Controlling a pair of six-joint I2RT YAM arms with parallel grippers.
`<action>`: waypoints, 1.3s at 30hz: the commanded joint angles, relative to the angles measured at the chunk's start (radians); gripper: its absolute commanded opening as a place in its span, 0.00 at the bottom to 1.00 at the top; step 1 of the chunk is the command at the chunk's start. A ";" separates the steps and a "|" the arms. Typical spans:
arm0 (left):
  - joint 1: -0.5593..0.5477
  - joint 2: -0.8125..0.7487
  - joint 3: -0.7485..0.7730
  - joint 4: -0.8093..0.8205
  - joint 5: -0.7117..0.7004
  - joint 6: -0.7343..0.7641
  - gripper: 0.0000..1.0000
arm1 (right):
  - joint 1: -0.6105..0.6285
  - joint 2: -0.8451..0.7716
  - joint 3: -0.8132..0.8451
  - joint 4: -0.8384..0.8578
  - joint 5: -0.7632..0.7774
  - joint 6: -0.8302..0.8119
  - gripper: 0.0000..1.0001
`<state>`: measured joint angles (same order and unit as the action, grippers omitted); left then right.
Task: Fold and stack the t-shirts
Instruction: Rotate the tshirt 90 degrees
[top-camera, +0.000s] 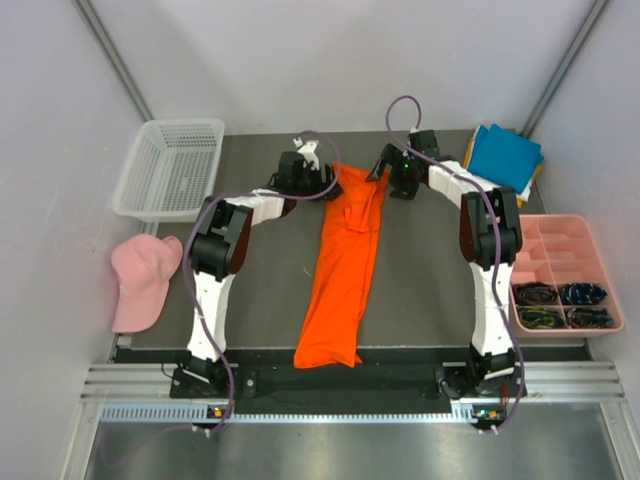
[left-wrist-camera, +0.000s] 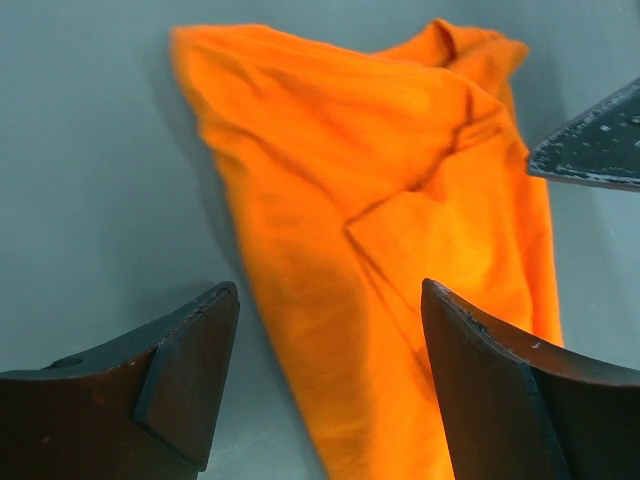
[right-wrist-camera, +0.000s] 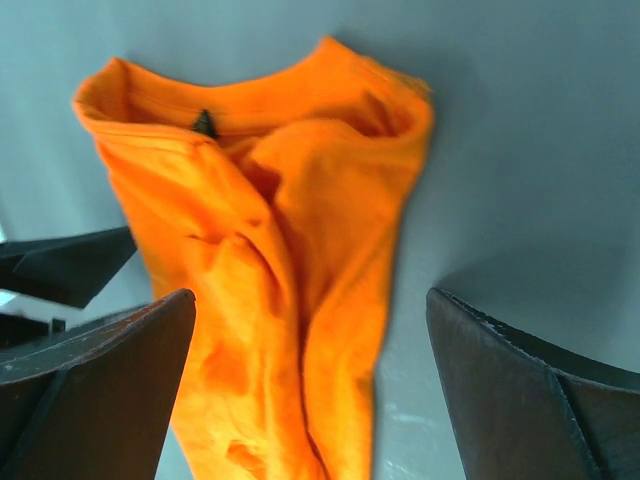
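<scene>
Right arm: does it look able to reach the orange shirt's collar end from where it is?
Probably yes. The right gripper is open just over the orange t-shirt at its collar, with nothing between; the left gripper sits close beside.

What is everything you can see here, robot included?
orange shirt: one, orange, stretched down mid table
shirt stack: count unclear, blue on top, far right corner
basket: one, white, far left
cap: one, pink, left side
tray: one, pink, right side
tray items: several, dark, near compartments
left arm, right arm: white and black, bases at near edge
left pincer: dark, open, over shirt's far end
right pincer: dark, open, over shirt's collar
</scene>
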<state>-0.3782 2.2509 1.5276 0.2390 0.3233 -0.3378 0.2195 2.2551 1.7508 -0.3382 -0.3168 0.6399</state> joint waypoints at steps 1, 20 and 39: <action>0.047 0.012 0.022 0.052 0.034 -0.001 0.78 | -0.003 0.055 0.044 0.002 -0.057 -0.003 0.98; 0.055 0.144 0.138 0.046 0.097 -0.030 0.67 | -0.002 0.110 0.075 -0.012 -0.105 -0.022 0.57; 0.055 0.257 0.292 0.075 0.154 -0.116 0.00 | -0.017 0.164 0.156 -0.007 -0.084 -0.071 0.00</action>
<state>-0.3222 2.4580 1.7512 0.2871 0.4580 -0.4240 0.2146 2.3688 1.8328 -0.3382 -0.4419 0.6113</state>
